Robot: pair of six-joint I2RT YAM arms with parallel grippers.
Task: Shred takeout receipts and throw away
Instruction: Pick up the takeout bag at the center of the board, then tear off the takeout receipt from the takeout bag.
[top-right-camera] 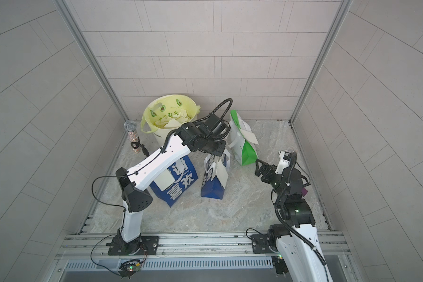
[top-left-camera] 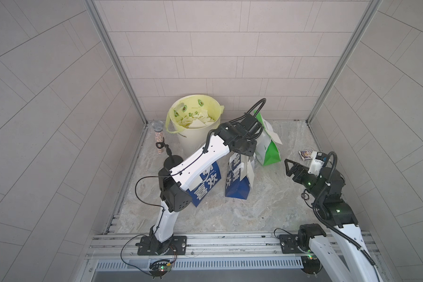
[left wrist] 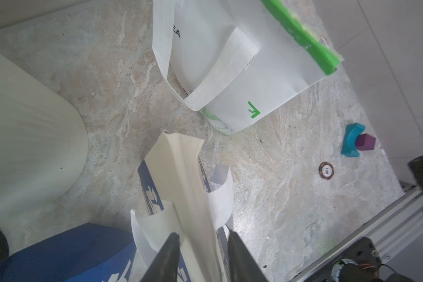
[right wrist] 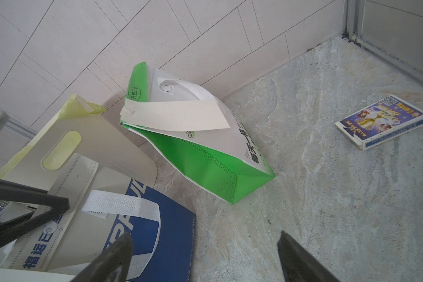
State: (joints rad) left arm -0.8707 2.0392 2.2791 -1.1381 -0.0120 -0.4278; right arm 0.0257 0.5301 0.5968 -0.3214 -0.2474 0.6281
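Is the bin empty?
No, white paper scraps lie piled inside the bin.

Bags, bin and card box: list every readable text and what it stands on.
"喜欢": large blue bag.
"每天一杯": green-and-white bag.
"EA": same bag, rest hidden.
"福运": small blue bag, on its pale panel.
Too small or blurred: card box print, bin liner characters.
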